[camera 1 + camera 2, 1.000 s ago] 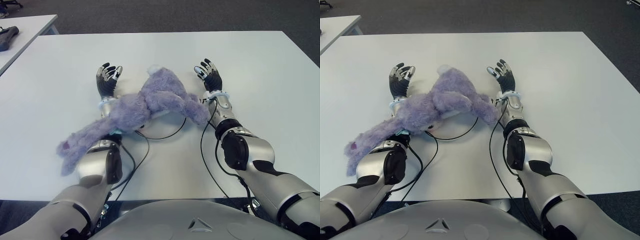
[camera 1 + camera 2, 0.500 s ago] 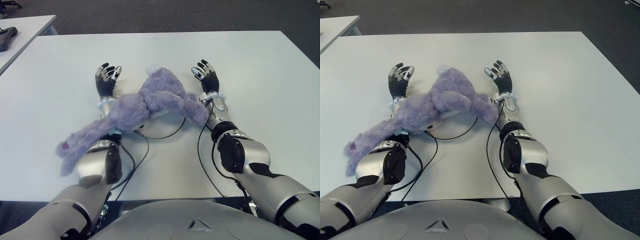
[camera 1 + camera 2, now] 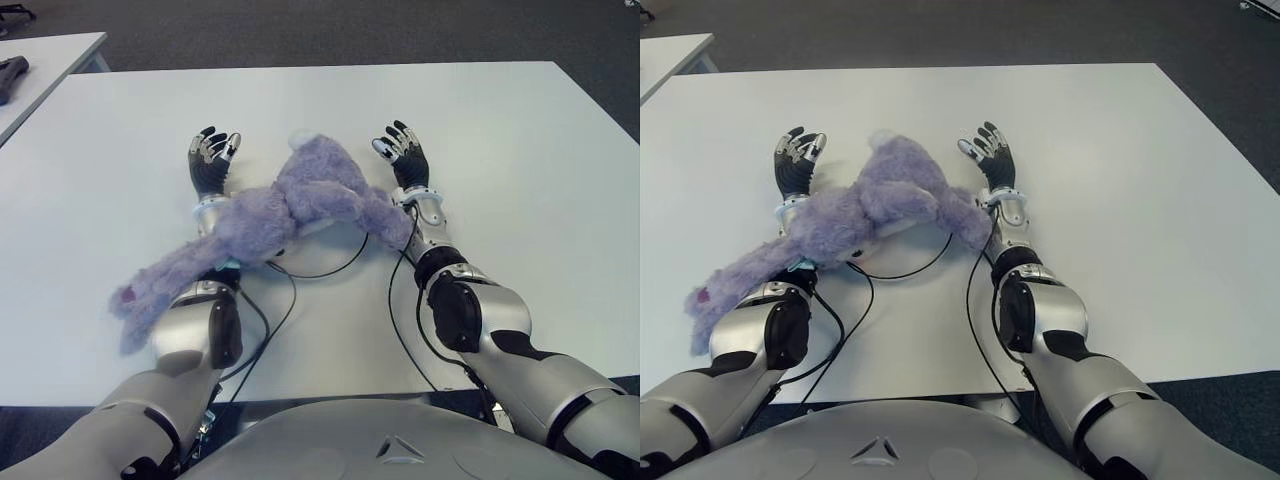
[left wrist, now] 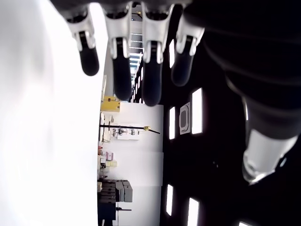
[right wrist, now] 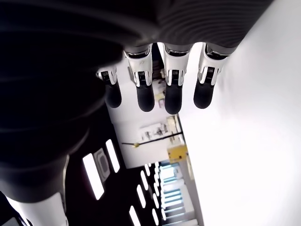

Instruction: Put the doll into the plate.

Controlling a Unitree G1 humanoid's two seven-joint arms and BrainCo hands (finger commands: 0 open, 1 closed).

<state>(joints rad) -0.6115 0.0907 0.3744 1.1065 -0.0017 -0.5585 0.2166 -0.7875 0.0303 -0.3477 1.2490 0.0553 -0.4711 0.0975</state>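
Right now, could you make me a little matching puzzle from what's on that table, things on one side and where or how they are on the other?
Things:
1. purple doll
2. left hand
3. right hand
4. black cables

States:
a. open, on the doll's right side
b. draped across both forearms
c. open, on the doll's left side
d. looping over the white table between the arms

Pairs: 1-b, 2-c, 3-a, 4-d

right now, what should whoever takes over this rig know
Left hand: fingers spread, holding nothing, just left of the doll.
Right hand: fingers spread, holding nothing, just right of the doll.
Doll: purple plush lying across both forearms above the white table, not grasped.
No plate shows in any view.
Done: nothing yet.
Left: find the plate, grasp the doll, place it in.
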